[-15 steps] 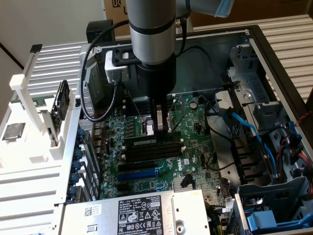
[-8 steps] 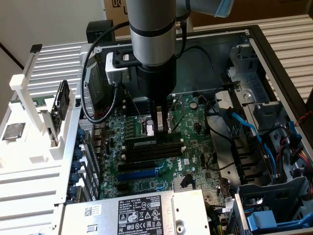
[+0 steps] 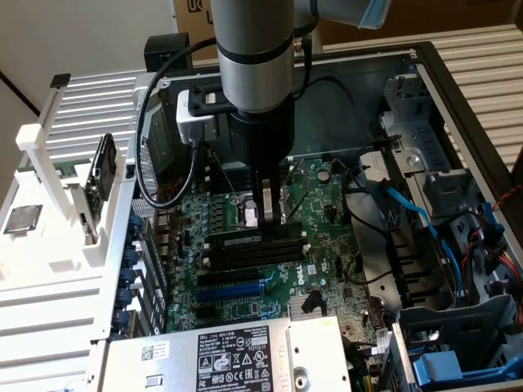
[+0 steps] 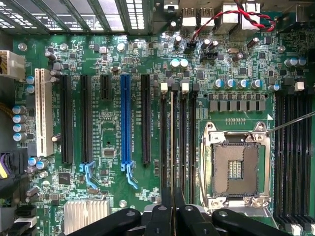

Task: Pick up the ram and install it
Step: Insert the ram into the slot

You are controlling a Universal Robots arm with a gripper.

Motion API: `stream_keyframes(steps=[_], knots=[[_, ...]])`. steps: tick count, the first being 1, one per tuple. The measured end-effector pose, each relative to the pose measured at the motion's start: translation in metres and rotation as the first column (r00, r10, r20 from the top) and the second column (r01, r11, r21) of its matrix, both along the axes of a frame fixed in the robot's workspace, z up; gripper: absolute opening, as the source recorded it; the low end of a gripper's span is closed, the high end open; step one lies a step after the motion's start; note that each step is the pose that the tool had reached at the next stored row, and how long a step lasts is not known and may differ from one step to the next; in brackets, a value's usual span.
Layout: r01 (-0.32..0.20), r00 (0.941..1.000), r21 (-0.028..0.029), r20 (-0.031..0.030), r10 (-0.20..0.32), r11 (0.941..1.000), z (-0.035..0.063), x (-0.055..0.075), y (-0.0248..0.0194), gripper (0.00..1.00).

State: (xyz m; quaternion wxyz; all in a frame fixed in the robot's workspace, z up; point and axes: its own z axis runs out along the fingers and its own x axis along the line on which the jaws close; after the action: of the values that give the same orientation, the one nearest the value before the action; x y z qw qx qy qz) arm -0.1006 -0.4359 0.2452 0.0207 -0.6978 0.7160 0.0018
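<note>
Down in the case (image 3: pixel 425 65): board (image 4: pixel 113 132) lies flat, arm (image 3: pixel 253 49) hangs right over it
gripper (image 4: pixel 173 194): fingers pinched nearly together on the ram (image 3: pixel 245 240), only a sliver between them
ram spot: on edge in the slot bank right beside the socket (image 4: pixel 235 167), gripped around its middle; can't tell which slot exactly
PSU sticker (image 3: pixel 237 359): looks like DELL in one corner, plus barcodes; rest too tiny to read
board print: white lettering beside the slots, can't make it out
box (image 3: pixel 184 12): a couple of big dark letters, cut off
neighbours: blue slot (image 4: pixel 126 118) with black slots either side of it, heatsink (image 4: pixel 86 215) near its clip end
in the way: arm hides the far part of the board in the exterior view; black cable (image 3: pixel 147 163) loops off the wrist on the exterior view's left
loose stuff: blue cables (image 3: pixel 409 208) by the drive cage, red-black wires (image 4: pixel 231 14) at the board edge
outside: white rack (image 3: pixel 49 188) on the exterior view's left, chip (image 3: pixel 22 219) lying on it
</note>
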Motion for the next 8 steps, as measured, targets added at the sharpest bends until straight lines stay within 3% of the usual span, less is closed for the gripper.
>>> stream_keyframes(steps=[8], knots=[[0.0, 1.0, 0.0, 0.0, 0.0, 1.0, -0.0003, -0.0001, -0.0023, 0.12]])
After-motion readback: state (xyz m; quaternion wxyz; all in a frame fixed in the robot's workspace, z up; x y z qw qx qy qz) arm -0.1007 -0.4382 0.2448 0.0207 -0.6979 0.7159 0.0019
